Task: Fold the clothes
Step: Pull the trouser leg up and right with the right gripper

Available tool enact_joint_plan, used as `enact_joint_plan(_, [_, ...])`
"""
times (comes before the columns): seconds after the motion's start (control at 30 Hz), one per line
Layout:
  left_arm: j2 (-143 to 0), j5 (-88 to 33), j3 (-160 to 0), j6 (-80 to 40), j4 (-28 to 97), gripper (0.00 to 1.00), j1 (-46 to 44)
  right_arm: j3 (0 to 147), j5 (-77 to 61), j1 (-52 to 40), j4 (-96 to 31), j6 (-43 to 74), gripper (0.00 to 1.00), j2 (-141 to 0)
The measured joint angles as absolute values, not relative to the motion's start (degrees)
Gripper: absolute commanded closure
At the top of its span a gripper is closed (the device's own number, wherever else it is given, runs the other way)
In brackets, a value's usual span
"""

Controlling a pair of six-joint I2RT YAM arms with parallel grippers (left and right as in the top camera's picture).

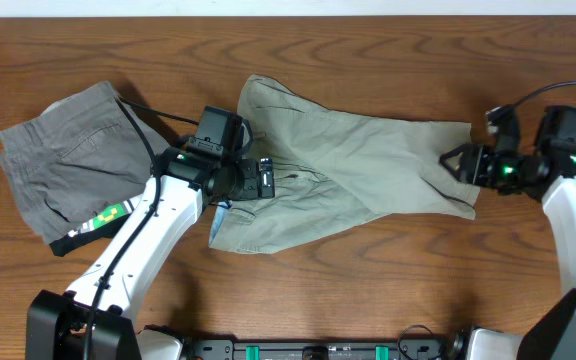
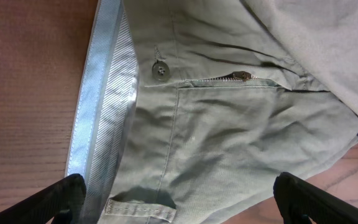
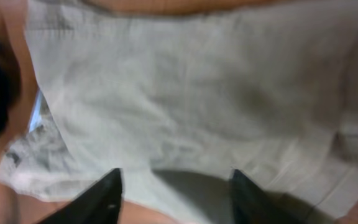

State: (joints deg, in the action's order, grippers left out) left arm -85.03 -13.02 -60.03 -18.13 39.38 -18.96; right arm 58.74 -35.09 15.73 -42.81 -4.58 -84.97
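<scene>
- Already, at the far left, a darker grey pair of folded shorts with a black waistband (image 1: 63, 170) lies as a flat bundle on the brown wooden table (image 1: 388, 290); I judge that piece finished.
- Just right of the grey shorts, the left gripper (image 1: 253, 180) hangs over the waistband end of the next garment. Its black fingers (image 2: 55, 199) are spread wide and pinch nothing. Below it are a round button (image 2: 160, 70), a zip (image 2: 229, 78) and the blue-white striped lining (image 2: 101, 106).
- Further right of the grey shorts, near them, the clothes (image 1: 368, 160), a pale khaki-green, wrinkled cotton pair of shorts, lie stretched out lengthwise. The legs seem to lie one partly over the other, but I cannot tell how neatly.
- Well apart from the grey shorts, at the hem end of the khaki pair, the right gripper (image 1: 453, 162) moves well above the cloth. Its fingers (image 3: 107, 196) stand apart, with nothing visibly caught between them.
- By my reading, at most a first lengthwise fold is done; smoothing, folding the hems across to the waistband, and perhaps stacking remain.
</scene>
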Motion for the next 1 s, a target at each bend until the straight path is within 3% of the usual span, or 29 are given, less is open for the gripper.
enact_joint_plan(0.1, [-85.03,-13.04,-60.03,-18.13,39.38,0.02,-18.96,58.48,-33.41,12.60,-43.81,-6.26,0.30,-86.59])
enact_joint_plan(0.4, [-85.03,-13.15,-60.03,-18.15,39.75,0.02,-18.96,58.39,-20.21,1.76,-42.35,-7.88,0.31,-88.77])
enact_joint_plan(0.47, [-85.03,-13.17,-60.03,-18.15,39.97,0.02,-18.96,58.39,-18.17,0.58,-41.78,-8.12,0.38,-88.77])
enact_joint_plan(0.6, [-85.03,-13.15,-60.03,-18.13,40.07,0.02,-18.96,58.37,-15.64,-1.58,-40.80,-8.60,0.81,-88.86])
enact_joint_plan(0.7, [-85.03,-13.17,-60.03,-18.13,40.07,0.02,-18.96,58.37,-14.66,-2.66,-40.84,-8.51,0.98,-89.62])
enact_joint_plan(1.0, [-85.03,-13.17,-60.03,-18.15,40.07,0.02,-18.96,58.41,-13.80,-3.29,-40.86,-7.01,0.99,-91.42])
